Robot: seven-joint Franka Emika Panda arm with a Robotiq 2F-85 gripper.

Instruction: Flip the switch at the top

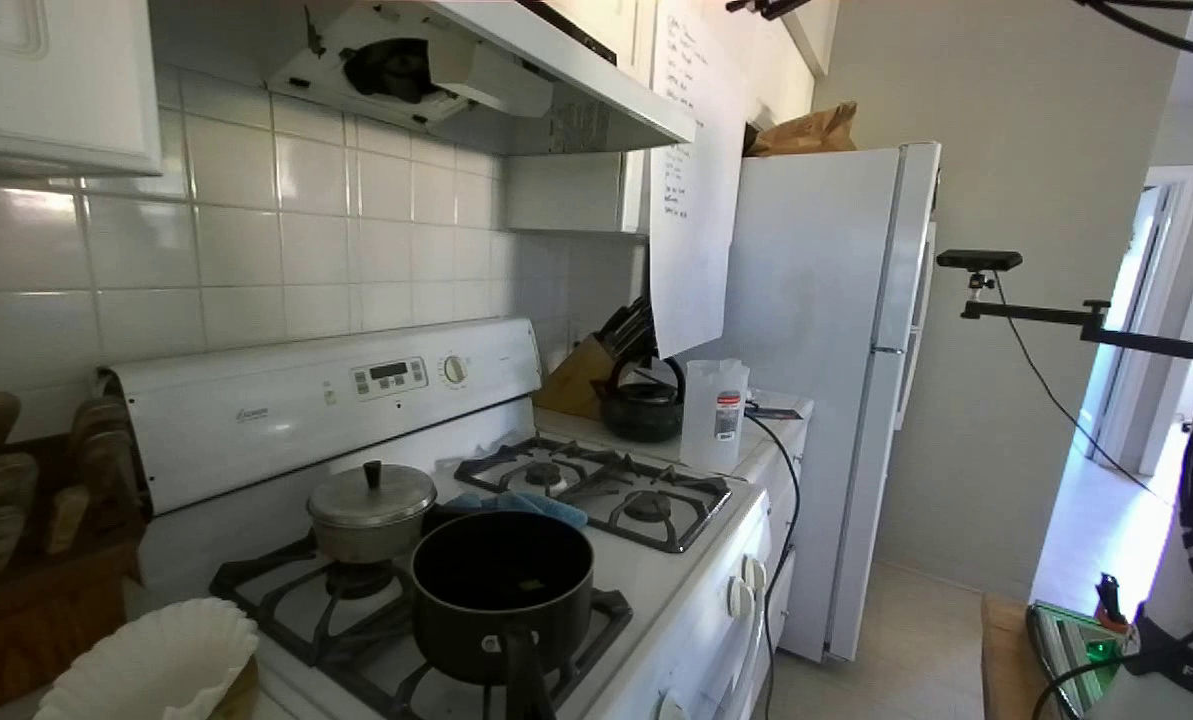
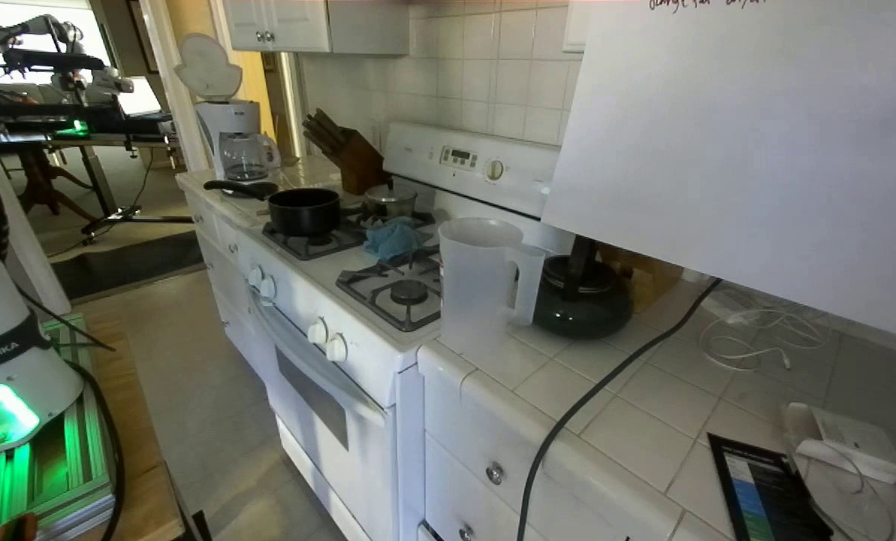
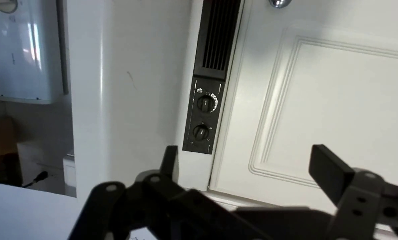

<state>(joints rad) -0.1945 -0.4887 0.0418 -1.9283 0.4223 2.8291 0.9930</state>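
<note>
Switches (image 3: pixel 205 104) distinct only in wrist view

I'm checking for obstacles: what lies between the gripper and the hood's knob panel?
Nothing visible: in the wrist view, the stretch from gripper to knob panel looks bare.

You are seeing a black gripper (image 3: pixel 249 165), black knobs (image 3: pixel 205 104), a black panel (image 3: pixel 203 118) with white marks (image 3: pixel 214 98), a black, striped vent (image 3: pixel 216 40), a white hood (image 3: pixel 138 110) and a blue cloth (image 2: pixel 393 239); white tiles (image 1: pixel 234 165) are forming a grid.
</note>
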